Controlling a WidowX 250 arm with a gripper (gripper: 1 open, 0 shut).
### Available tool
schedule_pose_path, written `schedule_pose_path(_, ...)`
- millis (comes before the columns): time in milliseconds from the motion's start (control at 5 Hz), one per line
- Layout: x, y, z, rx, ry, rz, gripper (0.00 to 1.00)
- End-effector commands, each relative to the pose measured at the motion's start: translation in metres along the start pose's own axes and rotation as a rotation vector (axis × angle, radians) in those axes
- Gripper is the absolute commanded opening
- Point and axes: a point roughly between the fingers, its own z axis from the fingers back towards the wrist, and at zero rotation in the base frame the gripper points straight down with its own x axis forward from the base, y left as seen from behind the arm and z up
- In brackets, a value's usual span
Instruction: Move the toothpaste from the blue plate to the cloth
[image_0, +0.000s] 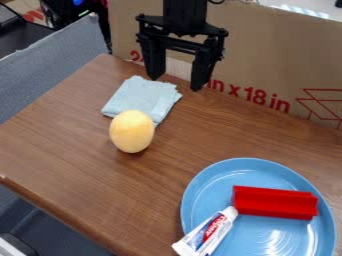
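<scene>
The toothpaste (206, 236), a small white tube with red and blue print, lies on the left lip of the blue plate (262, 171) at the lower right, partly over the rim. The pale blue-green cloth (142, 97) lies rumpled on the wooden table at upper left. My black gripper (179, 77) hangs above the table just right of the cloth, pointing down, its two fingers (156, 62) spread apart and empty. It is well away from the toothpaste.
A yellow ball (131, 131) sits just in front of the cloth. A red rectangular block (275, 203) lies on the plate beside the toothpaste. A cardboard box (274, 60) stands along the back of the table.
</scene>
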Motion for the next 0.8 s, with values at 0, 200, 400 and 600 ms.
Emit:
schedule_pose_path(0, 0.002, -0.002, -0.002, 0.007, 0.027, -0.003, 1.00)
schedule_pose_path(200, -0.015, 0.005, -0.004, -0.001, 0.044, -0.004, 1.00)
schedule_pose_path(400, -0.035, -0.013, -0.022, -0.031, 0.075, -0.077, 1.00)
schedule_pose_path(600, -0.066, -0.037, -0.026, -0.021, 0.054, -0.140, 1.00)
